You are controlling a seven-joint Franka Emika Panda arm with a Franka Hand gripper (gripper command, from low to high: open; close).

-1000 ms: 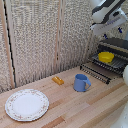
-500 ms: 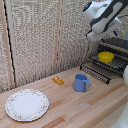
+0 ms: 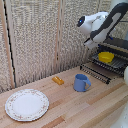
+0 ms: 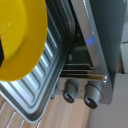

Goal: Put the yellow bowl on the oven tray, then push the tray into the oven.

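The yellow dish [image 3: 105, 57] sits on the baking sheet [image 3: 116, 63], which sticks out of the open oven [image 3: 119, 46] at the exterior view's right. The grabber [image 3: 92, 44] hangs up and to the exterior view's left of the dish, apart from it; its fingers are too small to read. In the wrist view the yellow dish [image 4: 20, 35] fills one corner, resting on the ribbed baking sheet [image 4: 47, 75], with the oven's front and knobs [image 4: 82, 92] beside it. No finger clearly shows there.
The oven's ribbed fold-down door [image 3: 96, 73] lies open in front of the sheet. A blue mug [image 3: 81, 82], a small orange oblong piece [image 3: 58, 80] and a large white patterned plate [image 3: 27, 104] stand on the wooden table [image 3: 75, 107]. A woven screen stands behind.
The arm has moved down and towards the exterior view's left. The yellow dish has stayed on the baking sheet.
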